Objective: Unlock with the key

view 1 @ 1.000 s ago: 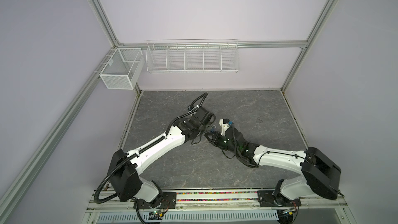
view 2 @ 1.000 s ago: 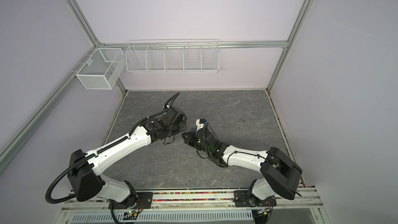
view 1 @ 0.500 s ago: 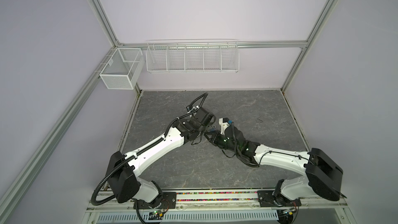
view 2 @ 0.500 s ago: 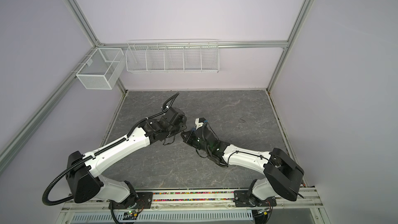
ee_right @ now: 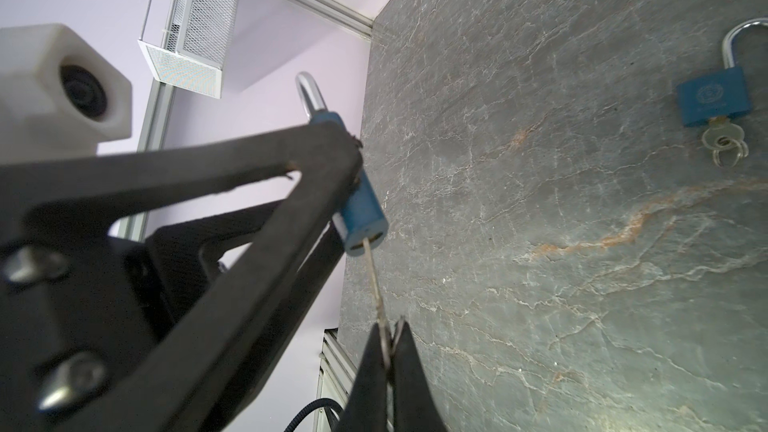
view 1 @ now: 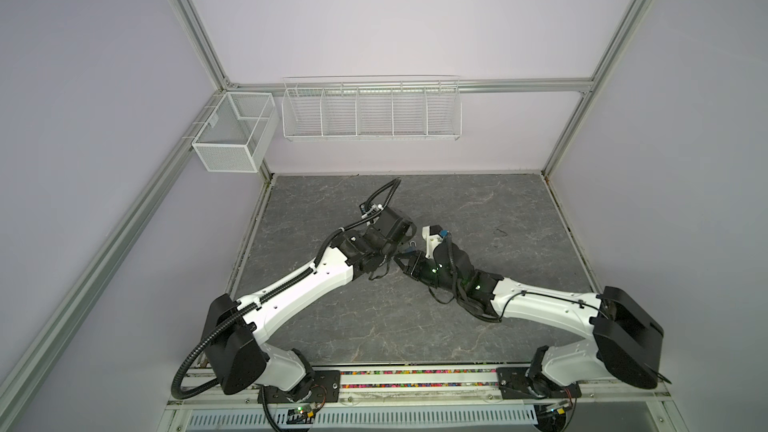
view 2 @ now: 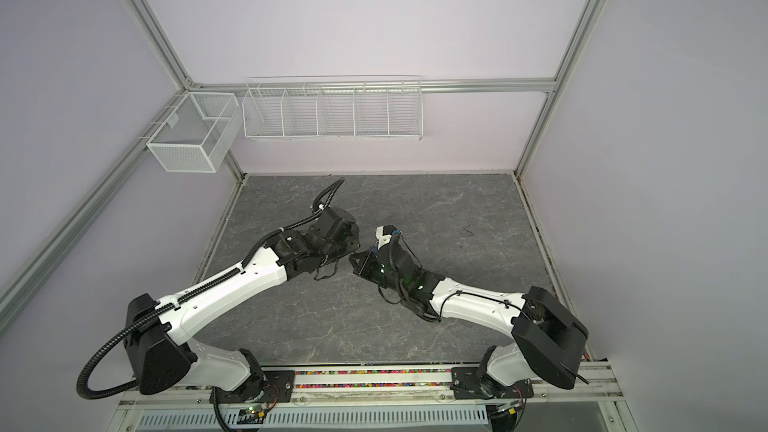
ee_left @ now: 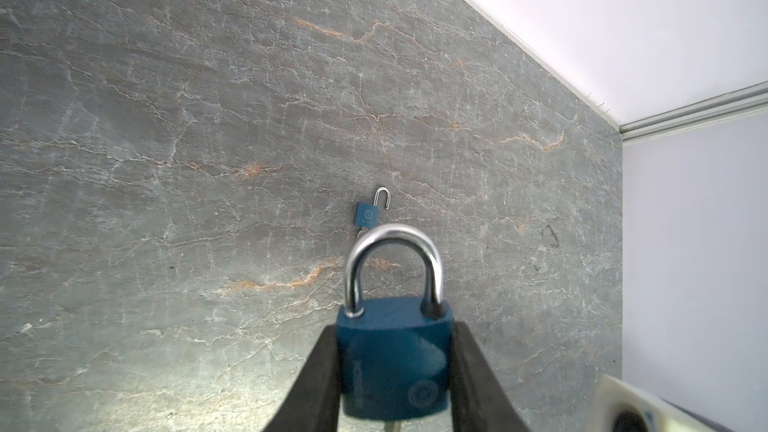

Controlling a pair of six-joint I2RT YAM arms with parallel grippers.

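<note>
My left gripper (ee_left: 395, 334) is clamped on the blue padlock (ee_left: 390, 371). One dark finger (ee_left: 318, 376) presses each narrow side of its body, so the jaws stand part-way apart with the lock filling the gap. The steel shackle (ee_left: 392, 233) points away from my wrist, and both its legs go down into the body. My right gripper (ee_right: 390, 332) is pinched tight on the key (ee_right: 375, 284). The blade runs from my fingertips to the underside of the padlock, with its tip in the keyhole there. In both top views my two grippers meet nose to nose over the middle of the table (view 1: 478, 209).

Farther out, a second blue padlock (ee_right: 712, 95) lies flat on the grey, stone-patterned table, well apart from my hands. Its shackle is sprung open and a small bunch of keys (ee_right: 725, 145) sticks in its underside. Beyond the table's far edge, a mesh basket (view 1: 232, 139) hangs on the left frame rail and a long wire rack (view 1: 370, 112) hangs on the back wall.
</note>
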